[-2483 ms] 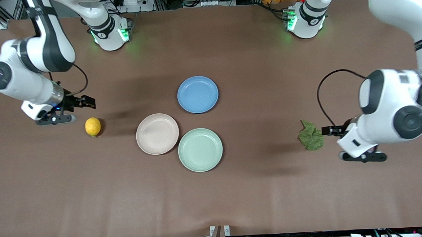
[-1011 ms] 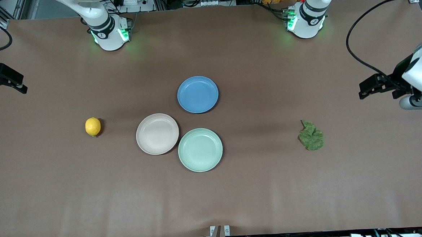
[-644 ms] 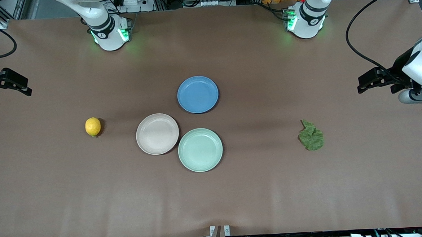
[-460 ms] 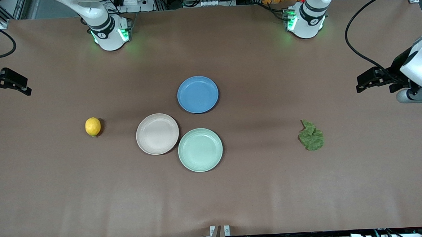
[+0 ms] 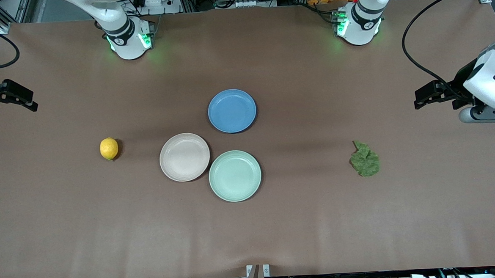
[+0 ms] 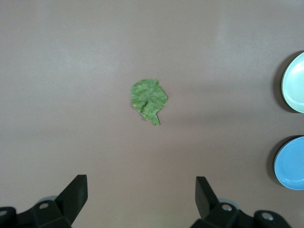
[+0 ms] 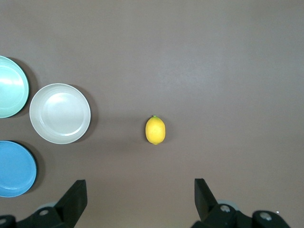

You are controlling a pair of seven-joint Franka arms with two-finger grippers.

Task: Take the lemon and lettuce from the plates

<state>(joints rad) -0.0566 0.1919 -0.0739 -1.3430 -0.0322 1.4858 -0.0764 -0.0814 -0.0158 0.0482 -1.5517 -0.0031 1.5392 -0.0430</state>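
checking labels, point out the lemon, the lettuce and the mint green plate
lemon (image 5: pixel 109 148), front view, middle of the fruit
lettuce (image 5: pixel 365 161), front view, middle of the leaf
mint green plate (image 5: pixel 235 175), front view, bare centre of the plate

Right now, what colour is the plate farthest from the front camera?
Blue; the blue plate shows best in the front view.

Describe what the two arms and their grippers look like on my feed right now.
Both arms are glossy white with dark grey joint bands, and green lights glow at their bases. The left gripper and right gripper are black, with blocky angular fingers. A black cable loops to the left arm's wrist; another black cable curves near the right gripper.
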